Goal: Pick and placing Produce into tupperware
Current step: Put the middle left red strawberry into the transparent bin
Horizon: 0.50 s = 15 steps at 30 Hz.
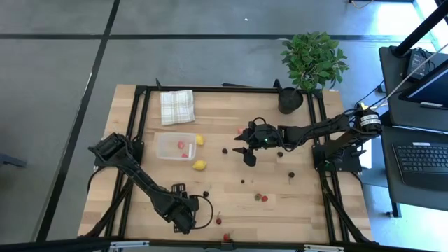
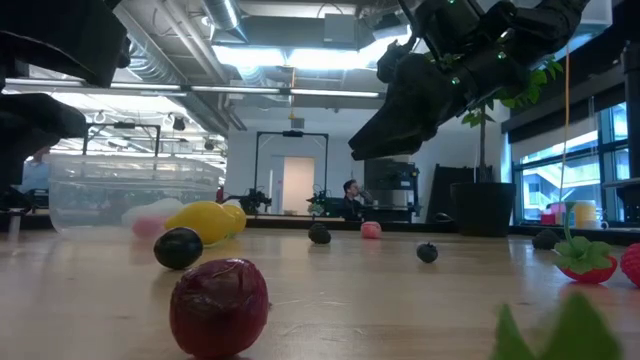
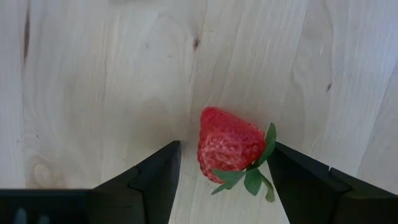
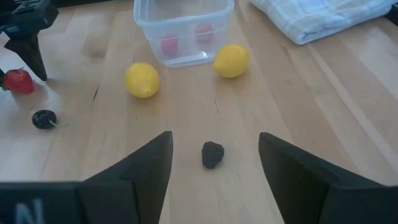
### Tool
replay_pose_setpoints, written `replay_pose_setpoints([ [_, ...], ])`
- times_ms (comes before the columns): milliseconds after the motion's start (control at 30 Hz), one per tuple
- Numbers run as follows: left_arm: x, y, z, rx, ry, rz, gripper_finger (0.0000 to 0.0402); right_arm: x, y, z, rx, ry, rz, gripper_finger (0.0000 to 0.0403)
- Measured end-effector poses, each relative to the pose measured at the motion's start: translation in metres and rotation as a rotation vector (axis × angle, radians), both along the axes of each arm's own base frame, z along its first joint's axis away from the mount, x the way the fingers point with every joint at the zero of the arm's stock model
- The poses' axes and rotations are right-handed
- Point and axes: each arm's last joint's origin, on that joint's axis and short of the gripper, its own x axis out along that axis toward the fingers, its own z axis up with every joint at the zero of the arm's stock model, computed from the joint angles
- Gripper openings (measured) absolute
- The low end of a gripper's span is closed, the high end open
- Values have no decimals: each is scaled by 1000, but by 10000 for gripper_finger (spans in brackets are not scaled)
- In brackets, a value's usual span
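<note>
My left gripper [image 1: 185,218] stands open near the table's front edge, pointing down. Its two fingers flank a red strawberry [image 3: 227,152] that lies on the wood. The strawberry's green leaves are close to one finger [image 3: 298,174]. My right gripper [image 1: 246,152] hangs open over the middle of the table, slanting down toward the left. A small dark berry [image 4: 212,154] lies on the table ahead of it. The clear tupperware [image 1: 175,145] stands left of centre and holds two red pieces [image 4: 186,38]. Two yellow lemons [image 1: 199,140] [image 1: 199,165] lie beside its right wall.
A folded checked cloth [image 1: 176,106] lies behind the tupperware. A potted plant [image 1: 311,59] stands at the far right corner. More small produce is scattered: a dark cherry [image 1: 206,194], strawberries [image 1: 261,198], dark berries [image 1: 291,176] and a red piece [image 1: 218,220].
</note>
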Motion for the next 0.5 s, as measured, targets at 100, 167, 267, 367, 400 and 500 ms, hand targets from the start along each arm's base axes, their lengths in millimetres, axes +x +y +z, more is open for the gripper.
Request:
replay_pose_setpoints([
  [100, 1, 0, 0, 11, -15, 0, 231, 0, 0, 0, 0, 0, 0, 240],
  [167, 1, 0, 0, 13, -20, 1, 231, 0, 0, 0, 0, 0, 0, 240],
  [267, 1, 0, 0, 17, -23, 2, 231, 0, 0, 0, 0, 0, 0, 240],
  [367, 1, 0, 0, 18, -24, 3, 231, 0, 0, 0, -1, 0, 0, 240],
  [400, 1, 0, 0, 18, -25, 3, 230, 0, 0, 0, -1, 0, 1, 240],
  [500, 1, 0, 0, 16, -26, 4, 219, 0, 0, 0, -1, 0, 0, 240],
])
